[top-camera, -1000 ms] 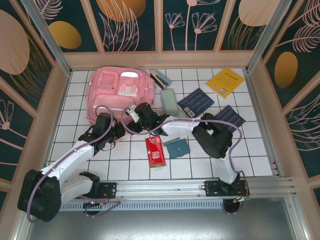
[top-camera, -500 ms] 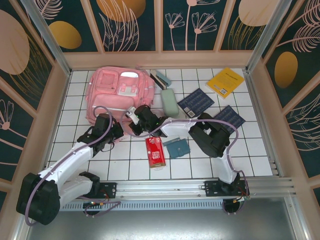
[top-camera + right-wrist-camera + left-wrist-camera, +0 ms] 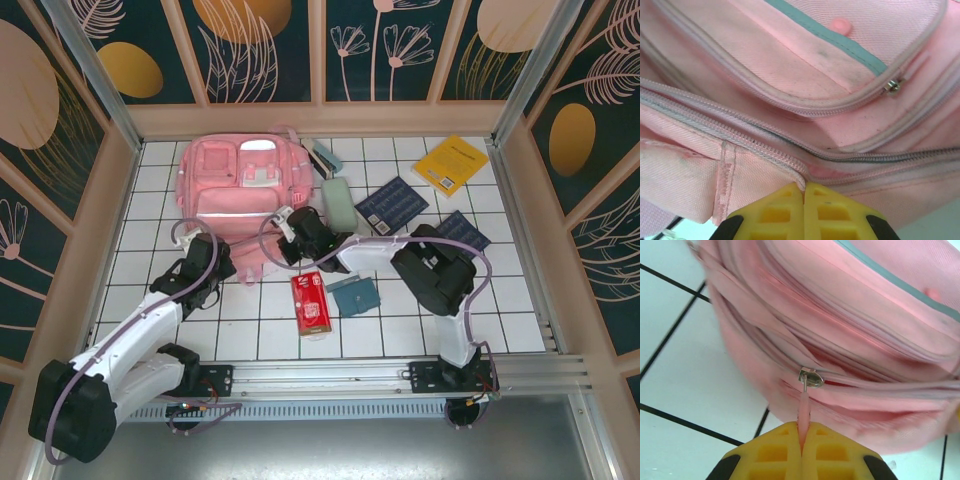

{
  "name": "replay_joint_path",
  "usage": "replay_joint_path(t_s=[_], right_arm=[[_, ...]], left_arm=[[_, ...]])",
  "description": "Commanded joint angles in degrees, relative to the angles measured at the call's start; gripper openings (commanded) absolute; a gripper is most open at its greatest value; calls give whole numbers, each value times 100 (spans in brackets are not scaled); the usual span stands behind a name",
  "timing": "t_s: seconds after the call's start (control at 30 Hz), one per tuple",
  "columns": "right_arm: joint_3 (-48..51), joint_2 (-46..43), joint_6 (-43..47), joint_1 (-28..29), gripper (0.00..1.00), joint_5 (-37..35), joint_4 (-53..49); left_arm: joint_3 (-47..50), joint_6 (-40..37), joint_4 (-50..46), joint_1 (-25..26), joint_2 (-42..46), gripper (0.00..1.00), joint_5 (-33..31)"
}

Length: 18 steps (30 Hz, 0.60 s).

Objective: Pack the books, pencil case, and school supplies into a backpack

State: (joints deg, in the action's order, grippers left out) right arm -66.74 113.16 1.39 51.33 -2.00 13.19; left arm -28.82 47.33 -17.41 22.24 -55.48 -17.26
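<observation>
L gripper [image 3: 801, 432]: clenched on pink zip pull [image 3: 803, 409] at near edge of backpack [image 3: 240, 180]. R gripper [image 3: 804, 189]: clenched on backpack fabric. Backpack: lying far-left on table [image 3: 500, 300].

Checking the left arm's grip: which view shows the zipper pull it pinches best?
Left wrist: the pink pull tab runs from its metal slider into the shut left pincer. Top view: pincer at the backpack's near edge, tab too small. Right wrist: another pocket slider.
</observation>
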Motion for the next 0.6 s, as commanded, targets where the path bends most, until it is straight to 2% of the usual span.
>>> replay_joint_path(t_s=[0.0, 0.07, 0.2, 0.27, 0.33, 0.4, 0.57], right_arm=[[191, -273, -207, -372, 0, -782, -110], [227, -317, -274, -525, 0, -901, -148], [320, -545, -301, -771, 0, -528, -145], [421, -755, -201, -735, 21, -170, -27], [502, -940, -187, -650, 34, 84, 87], [523, -1055, -170, -474, 40, 370, 178], [131, -786, 34, 149, 43, 529, 198]], left_arm=[[35, 288, -274, -126, 117, 0, -975], [56, 375, -239, -183, 104, 0, -1125], [112, 389, 63, -255, 9, 0, -1083], [145, 186, 420, -255, -82, 0, -718], [232, -43, 904, -255, -64, 0, -160], [265, -189, 1167, -255, -14, 0, 244], [237, -350, 1233, -249, 298, 0, 582]])
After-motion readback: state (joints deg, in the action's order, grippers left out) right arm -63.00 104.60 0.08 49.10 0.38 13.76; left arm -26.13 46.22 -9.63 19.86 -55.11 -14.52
